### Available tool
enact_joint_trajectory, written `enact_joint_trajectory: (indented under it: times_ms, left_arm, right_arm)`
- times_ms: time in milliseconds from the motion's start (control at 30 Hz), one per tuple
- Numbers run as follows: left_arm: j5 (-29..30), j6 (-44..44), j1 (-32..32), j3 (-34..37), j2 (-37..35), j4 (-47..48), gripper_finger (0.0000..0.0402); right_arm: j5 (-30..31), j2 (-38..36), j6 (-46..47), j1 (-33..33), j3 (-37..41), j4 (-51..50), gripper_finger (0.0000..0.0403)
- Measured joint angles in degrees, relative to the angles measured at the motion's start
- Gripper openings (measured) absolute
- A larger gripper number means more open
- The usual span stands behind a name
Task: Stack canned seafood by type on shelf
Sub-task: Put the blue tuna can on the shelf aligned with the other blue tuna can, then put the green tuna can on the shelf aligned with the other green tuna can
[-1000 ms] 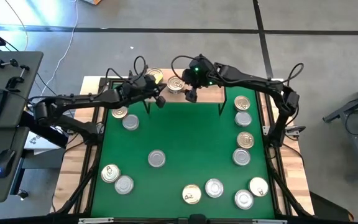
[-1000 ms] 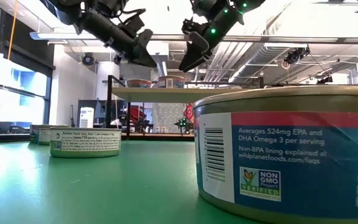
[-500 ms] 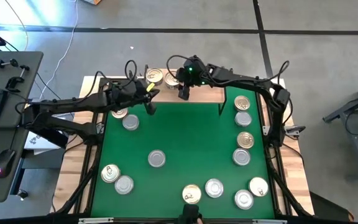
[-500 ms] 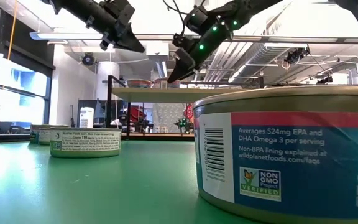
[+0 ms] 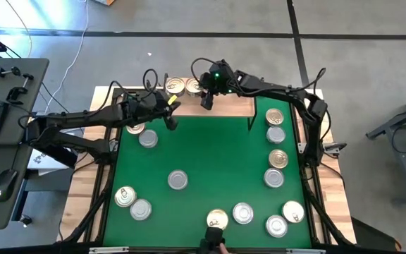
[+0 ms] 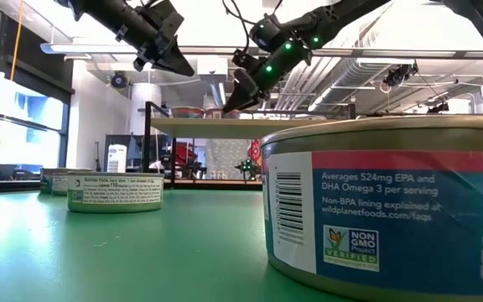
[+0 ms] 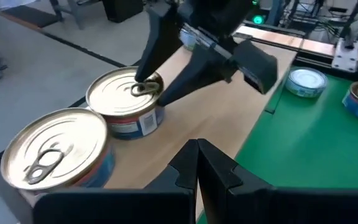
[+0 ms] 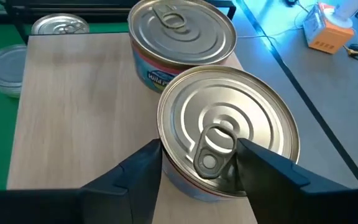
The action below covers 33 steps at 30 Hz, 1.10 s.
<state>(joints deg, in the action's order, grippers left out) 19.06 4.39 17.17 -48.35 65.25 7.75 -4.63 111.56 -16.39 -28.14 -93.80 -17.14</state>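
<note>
At the left we see the left gripper (image 5: pixel 168 120) hovering over the far left part of the green table (image 5: pixel 203 155), just in front of the shelf (image 5: pixel 231 107); its fingers (image 7: pixel 197 163) are pressed together and hold nothing. Two tins lie just beside it on the table, one gold-lidded (image 5: pixel 135 128) and one silver-lidded (image 5: pixel 148 139).

Moving right, we find the shelf along the table's far edge. Two gold-lidded tins stand on its left end, close beside each other: the outer tin (image 5: pixel 175 87) and the inner tin (image 5: pixel 194 87). The right gripper (image 5: pixel 205 99) is at the inner tin, and its fingers (image 8: pixel 143 167) sit on either side of that tin's wall (image 8: pixel 185 180), clamped on it. Another tin stands further right on the shelf board.

Further right, a row of tins (image 5: pixel 276 147) runs along the table's right edge, gold and silver lids alternating. More tins (image 5: pixel 244 214) lie near the front edge.
</note>
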Motion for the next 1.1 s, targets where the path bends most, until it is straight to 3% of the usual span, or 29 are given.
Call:
enact_joint_trajectory:
  times_ms: [400,667,1100]
  left_arm:
    - [1.8,0.91,4.56,0.02,0.67,3.06,0.0]
    - [2.9,0.45,6.71,0.0,3.42,5.59,0.0]
    - [3.03,-1.21,10.78,0.0,6.29,5.06,0.0]
  right_arm:
    - [0.03,-3.52,0.97,0.45,0.02,1.81,0.0195]
    - [0.4,-7.86,-0.13,7.93,0.02,-6.33,0.0195]
    - [15.76,-8.91,-0.17,22.73,0.02,-19.94,0.0195]
